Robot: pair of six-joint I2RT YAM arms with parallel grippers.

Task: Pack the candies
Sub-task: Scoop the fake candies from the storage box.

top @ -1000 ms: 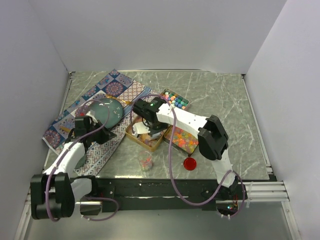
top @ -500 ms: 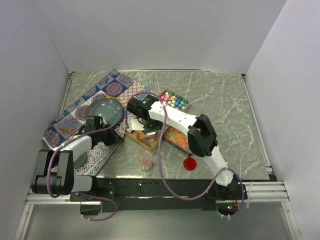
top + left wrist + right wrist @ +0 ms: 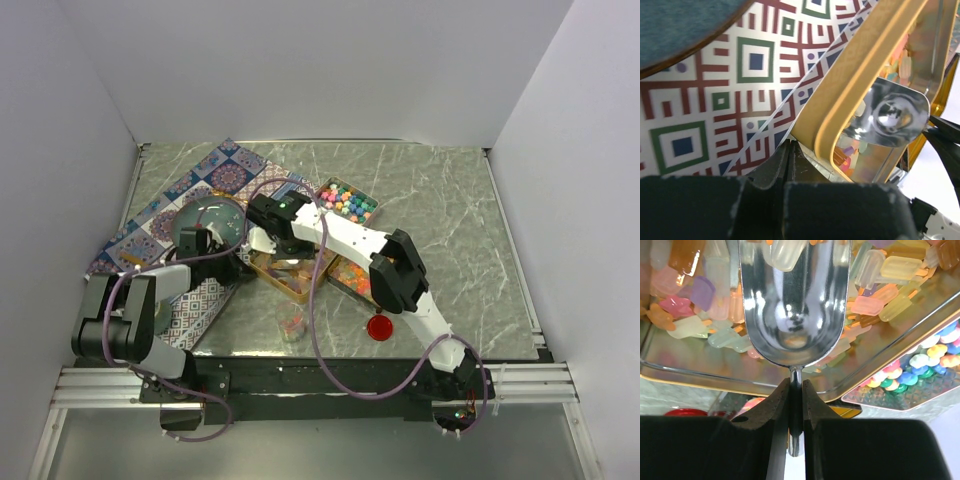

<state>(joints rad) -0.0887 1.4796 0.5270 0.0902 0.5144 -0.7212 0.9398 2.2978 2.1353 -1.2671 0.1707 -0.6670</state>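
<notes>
A gold tin holds translucent yellow-pink candies. My right gripper is shut on the handle of a metal scoop. The scoop's bowl lies in this tin with a few candies at its far end. In the right wrist view the gripper pinches the thin handle. My left gripper is shut, its tips against the tin's gold rim at its left side. A second tin holds pastel candies. A third holds orange-red-yellow candies.
A small clear cup and a red disc stand near the front edge. A teal plate lies on a patterned cloth at the left. White walls enclose the grey marbled table.
My left arm has folded back and its gripper has moved right, up to the tin's left rim. My right gripper has shifted a little left with the scoop in the tin.
</notes>
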